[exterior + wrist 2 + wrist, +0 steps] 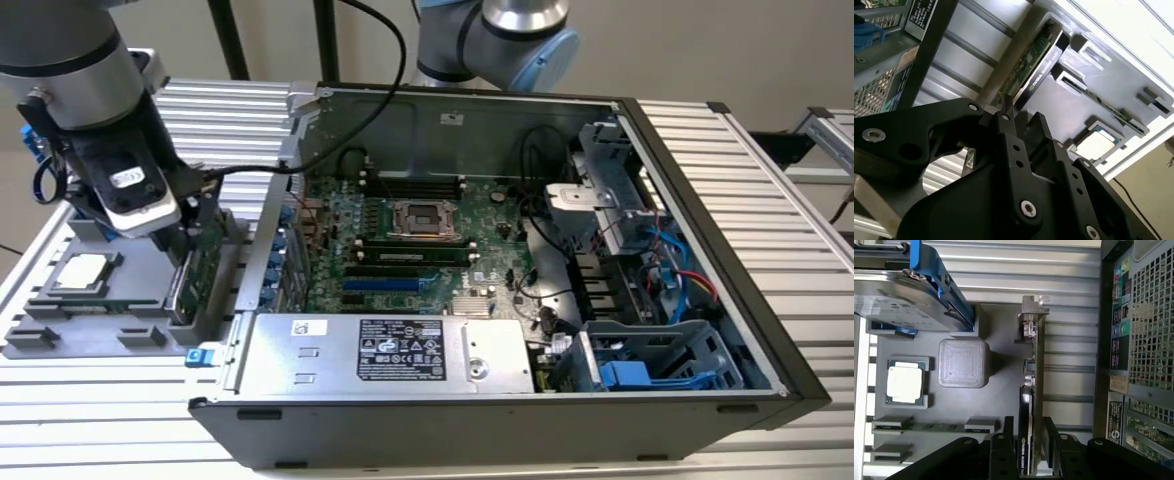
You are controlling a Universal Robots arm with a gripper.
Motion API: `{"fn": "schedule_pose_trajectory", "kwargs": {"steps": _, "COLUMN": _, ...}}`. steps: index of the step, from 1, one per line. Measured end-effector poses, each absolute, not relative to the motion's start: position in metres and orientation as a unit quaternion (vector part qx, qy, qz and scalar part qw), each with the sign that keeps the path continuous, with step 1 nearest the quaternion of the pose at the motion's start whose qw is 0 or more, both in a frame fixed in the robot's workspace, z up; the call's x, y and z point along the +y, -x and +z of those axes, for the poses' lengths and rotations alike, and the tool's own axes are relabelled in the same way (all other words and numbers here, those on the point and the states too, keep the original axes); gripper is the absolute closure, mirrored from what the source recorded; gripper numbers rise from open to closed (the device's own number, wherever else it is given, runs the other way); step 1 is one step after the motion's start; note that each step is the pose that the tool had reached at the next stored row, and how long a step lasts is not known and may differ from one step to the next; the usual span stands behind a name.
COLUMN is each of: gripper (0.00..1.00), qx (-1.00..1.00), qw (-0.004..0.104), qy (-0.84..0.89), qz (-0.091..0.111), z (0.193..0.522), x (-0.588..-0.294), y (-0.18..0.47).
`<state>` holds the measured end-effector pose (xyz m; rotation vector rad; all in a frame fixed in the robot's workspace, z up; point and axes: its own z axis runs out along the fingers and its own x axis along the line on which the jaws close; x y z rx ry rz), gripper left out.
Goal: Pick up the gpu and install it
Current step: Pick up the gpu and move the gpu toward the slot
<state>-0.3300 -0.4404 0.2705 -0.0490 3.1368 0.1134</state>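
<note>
- Ribbed metal table (pixel 747 170) carries one open computer case (pixel 467 430) and, at the exterior view's left, one grey tray (pixel 999 400).
- One gpu (pixel 1030 385) stands on its long edge in a slot at the tray's side nearest the case, with its silver bracket at one end, the green board facing the case and the black shroud facing the rest of the tray.
- One arm (pixel 80 60) hangs over the tray, its gripper (pixel 1029 425) directly above the card.
- Gripper is narrowly spread and straddles the gpu's top edge. One of its two fingers (pixel 1004 450) is on the shroud side, the other on the board side, and a sliver of light shows between card and finger on the board side.
- The gpu is seated in the tray, not lifted.
- One square silver CPU (pixel 904 381) lies flat in its own pocket, well apart from the card.
- One hard drive (pixel 899 305) with blue clips sits at the bracket end of the tray.
- One grey block (pixel 963 362) stands between CPU and gpu.
- Inside the case, one power supply (pixel 400 355) lies along the near wall, beside the motherboard (pixel 414 250).
</note>
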Motion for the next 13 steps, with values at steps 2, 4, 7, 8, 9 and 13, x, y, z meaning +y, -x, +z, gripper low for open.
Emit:
{"fn": "schedule_pose_trajectory", "kwargs": {"steps": 2, "gripper": 0.0, "qx": 0.999, "qw": 0.001, "qy": 0.015, "qz": 0.036, "z": 0.2688, "x": -0.4405, "y": 0.33}}
{"fn": "schedule_pose_trajectory", "kwargs": {"steps": 4, "gripper": 0.0, "qx": 0.999, "qw": 0.001, "qy": 0.014, "qz": 0.036, "z": 0.2672, "x": -0.4404, "y": 0.33}}
{"fn": "schedule_pose_trajectory", "kwargs": {"steps": 7, "gripper": 0.0, "qx": 0.999, "qw": 0.001, "qy": 0.012, "qz": 0.036, "z": 0.2649, "x": -0.4405, "y": 0.33}}
{"fn": "schedule_pose_trajectory", "kwargs": {"steps": 8, "gripper": 0.0, "qx": 0.999, "qw": 0.001, "qy": 0.012, "qz": 0.036, "z": 0.2642, "x": -0.4404, "y": 0.33}}
{"fn": "schedule_pose_trajectory", "kwargs": {"steps": 9, "gripper": 0.0, "qx": 0.999, "qw": 0.001, "qy": 0.011, "qz": 0.036, "z": 0.2635, "x": -0.4404, "y": 0.33}}
{"fn": "schedule_pose_trajectory", "kwargs": {"steps": 13, "gripper": 0.0, "qx": 0.999, "qw": 0.0, "qy": 0.01, "qz": 0.036, "z": 0.2603, "x": -0.4404, "y": 0.33}}
